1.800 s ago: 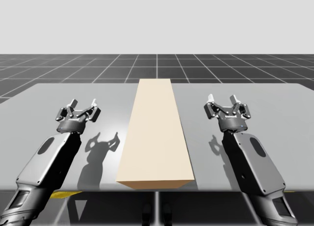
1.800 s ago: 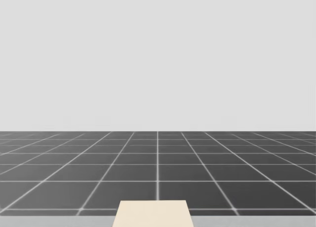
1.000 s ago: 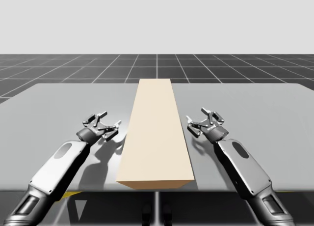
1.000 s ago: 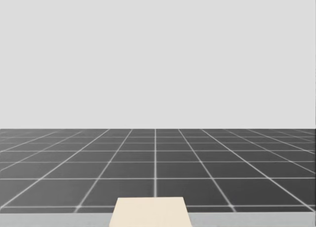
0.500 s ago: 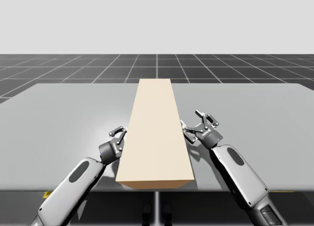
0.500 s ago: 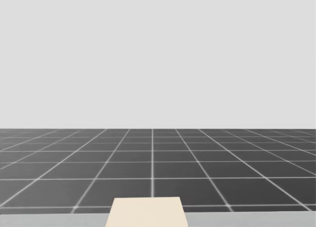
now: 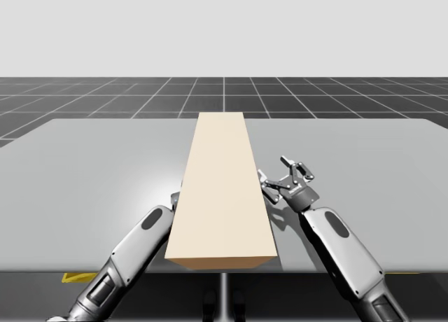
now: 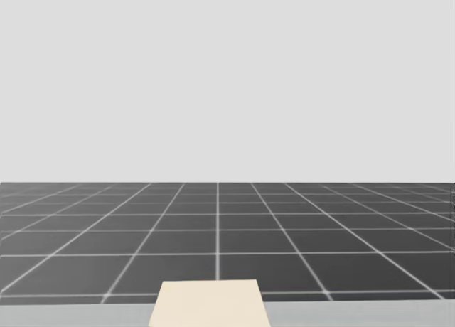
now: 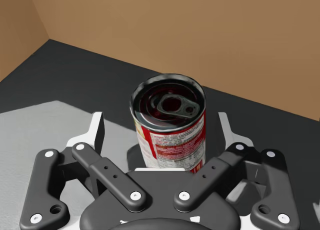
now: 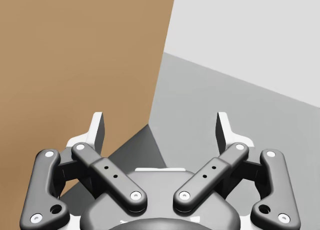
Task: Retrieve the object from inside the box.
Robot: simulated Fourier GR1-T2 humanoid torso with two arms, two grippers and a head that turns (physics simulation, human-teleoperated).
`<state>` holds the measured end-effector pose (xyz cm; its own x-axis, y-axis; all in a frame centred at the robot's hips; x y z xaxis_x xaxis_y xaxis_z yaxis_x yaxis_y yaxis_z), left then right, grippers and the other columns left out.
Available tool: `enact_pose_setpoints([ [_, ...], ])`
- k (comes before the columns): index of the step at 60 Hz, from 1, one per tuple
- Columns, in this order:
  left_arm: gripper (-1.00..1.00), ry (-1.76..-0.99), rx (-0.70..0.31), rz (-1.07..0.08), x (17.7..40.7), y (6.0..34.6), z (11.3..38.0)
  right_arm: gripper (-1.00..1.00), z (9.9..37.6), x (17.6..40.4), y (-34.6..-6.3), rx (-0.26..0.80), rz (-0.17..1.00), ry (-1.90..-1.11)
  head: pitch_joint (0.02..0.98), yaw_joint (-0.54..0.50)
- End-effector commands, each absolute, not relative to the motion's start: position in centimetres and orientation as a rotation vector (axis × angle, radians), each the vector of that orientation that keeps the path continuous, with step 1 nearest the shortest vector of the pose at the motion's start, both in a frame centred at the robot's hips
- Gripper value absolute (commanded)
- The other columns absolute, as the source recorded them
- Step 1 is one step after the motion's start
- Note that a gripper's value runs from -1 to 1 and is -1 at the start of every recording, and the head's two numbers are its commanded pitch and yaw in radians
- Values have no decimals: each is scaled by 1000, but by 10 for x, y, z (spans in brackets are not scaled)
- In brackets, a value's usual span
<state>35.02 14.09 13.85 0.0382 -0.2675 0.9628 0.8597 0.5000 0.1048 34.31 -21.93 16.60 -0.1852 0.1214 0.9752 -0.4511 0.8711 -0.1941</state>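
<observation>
Grasp step: my left gripper (image 9: 161, 125), fingers spread, stands around the upright red-labelled metal can (image 9: 169, 135) inside the long tan cardboard box (image 7: 222, 189); next, I judge, it must pinch the can and draw back. The left wrist view reveals the can, which the high view hides under the box's plain top; my right gripper (image 7: 285, 179) is spread beside the box

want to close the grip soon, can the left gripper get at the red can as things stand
Probably yes. The left gripper is open inside the box, and the red can stands upright between its fingers, untouched, with nothing in the way.
</observation>
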Motion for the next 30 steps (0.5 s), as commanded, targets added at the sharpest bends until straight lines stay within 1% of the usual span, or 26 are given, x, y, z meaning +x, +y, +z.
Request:
enact_pose_setpoints([
  [1,-1000,-1207,-649,-921,366,121,128,-1000,168,343,-221,244,515,-1701,71,-36],
  [6,-1000,-1170,-679,-894,368,118,124,-1000,169,342,-222,236,512,-1705,77,-42],
  [7,-589,-1173,-679,-893,367,117,123,-1000,169,342,-222,236,510,-1706,78,-43],
  [8,356,-1159,-689,-892,367,117,121,-1000,169,342,-222,235,508,-1706,79,-44],
  [9,918,-1153,-690,-893,366,117,120,-1000,169,342,-223,234,507,-1707,78,-45],
  [10,918,-1149,-689,-893,366,118,120,-1000,169,342,-223,233,507,-1707,78,-45],
  [11,985,-1140,-691,-888,365,118,118,-1000,169,342,-223,229,506,-1708,78,-45],
  [12,1000,-1139,-691,-889,365,118,118,-1000,169,342,-223,227,506,-1708,79,-46],
  [16,1000,-1137,-697,-880,364,120,121,-1000,170,342,-223,225,503,-1708,78,-44],
  [22,1000,-1163,-679,-868,364,130,132,-1000,170,342,-224,225,500,-1710,76,-44],
  [24,1000,-1179,-657,-866,364,139,135,-1000,170,342,-224,223,499,-1711,74,-44],
  [27,1000,-1184,-647,-849,364,150,139,-1000,170,342,-224,223,496,-1711,72,-45],
  [28,1000,-1193,-627,-845,363,158,141,-1000,170,342,-225,223,495,-1711,71,-45],
  [30,1000,-1200,-622,-831,362,167,143,-1000,170,343,-225,221,495,-1712,70,-44],
])
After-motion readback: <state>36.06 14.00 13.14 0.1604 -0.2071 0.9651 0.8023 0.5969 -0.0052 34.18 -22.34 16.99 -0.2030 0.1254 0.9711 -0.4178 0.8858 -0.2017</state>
